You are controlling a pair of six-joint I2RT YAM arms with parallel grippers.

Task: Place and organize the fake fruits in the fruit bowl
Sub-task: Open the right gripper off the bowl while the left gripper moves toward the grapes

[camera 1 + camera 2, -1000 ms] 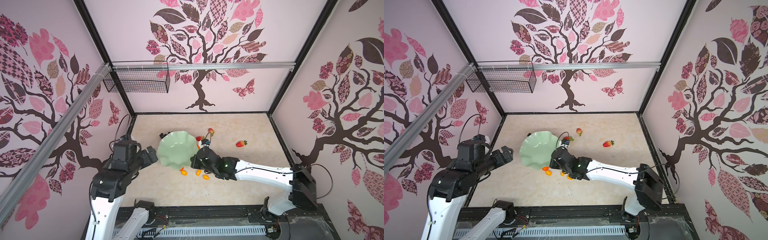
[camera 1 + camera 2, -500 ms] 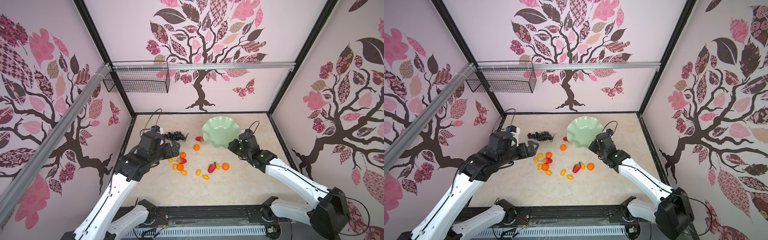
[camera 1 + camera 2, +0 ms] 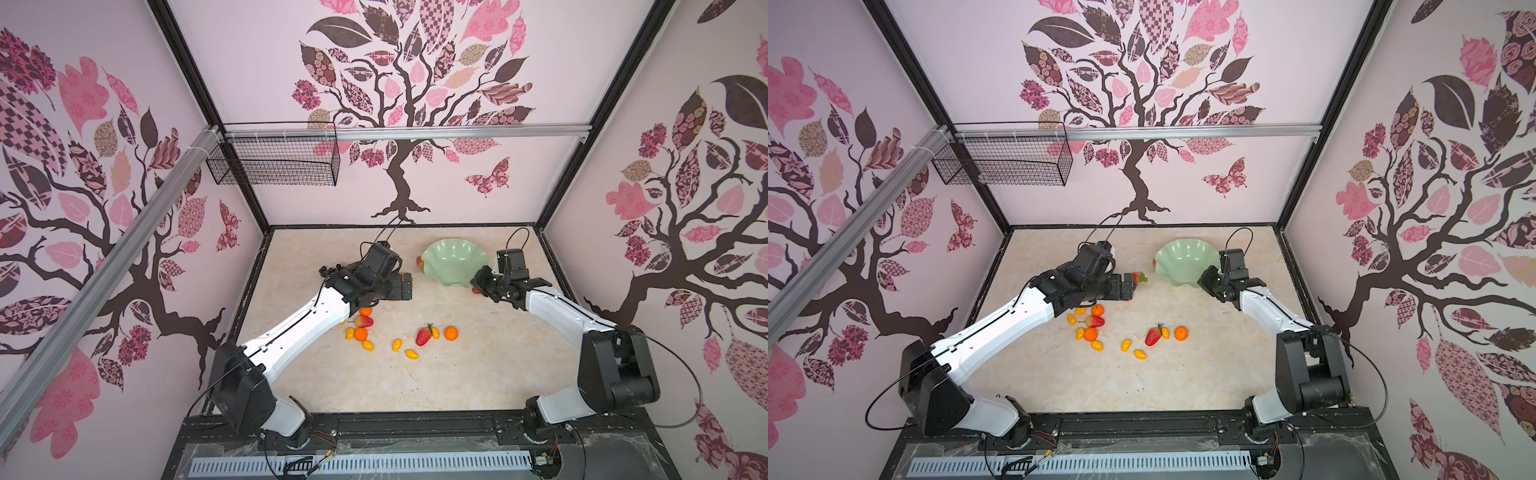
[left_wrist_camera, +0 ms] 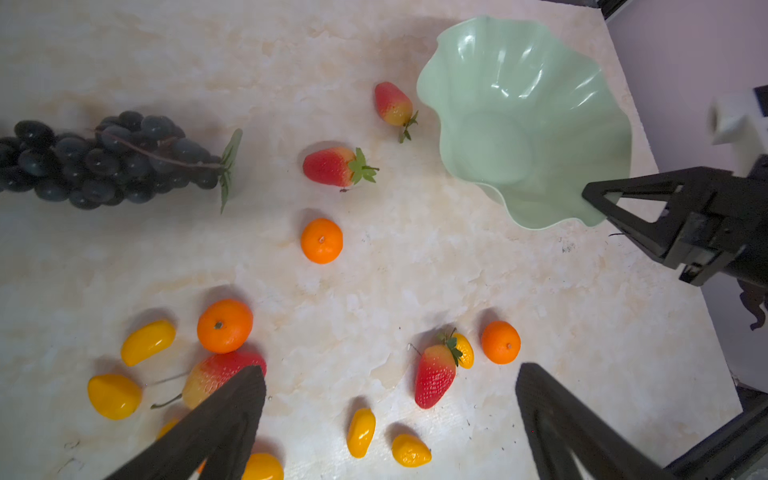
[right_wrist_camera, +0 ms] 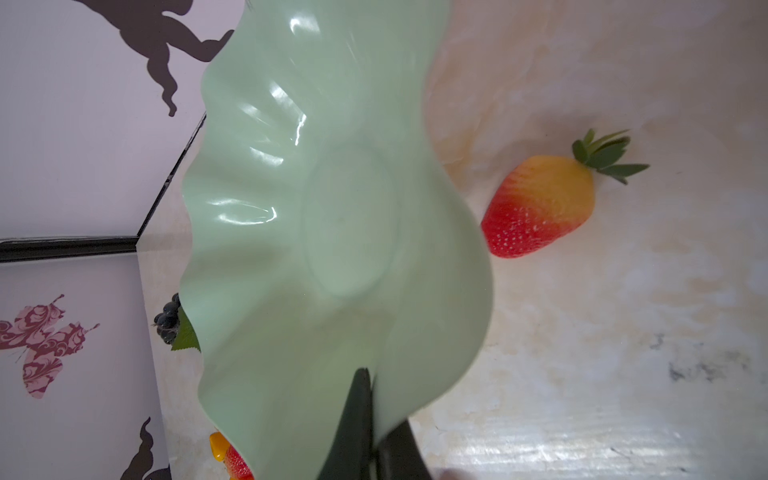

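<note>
The pale green fruit bowl sits tilted at the back right, empty. My right gripper is shut on its near rim. My left gripper hovers open and empty over the middle of the table. Below it lie strawberries, tangerines and several kumquats. The dark grape bunch lies at the back left, partly hidden by the left arm in both top views. One strawberry lies on the table right beside the bowl.
A black wire basket hangs on the back wall at upper left. Pink patterned walls close in the marble table on three sides. A black frame runs along the front edge.
The bowl has gone from the left middle of the table to the back right, held by my right gripper. My left arm has reached out rightward over the middle fruits.
</note>
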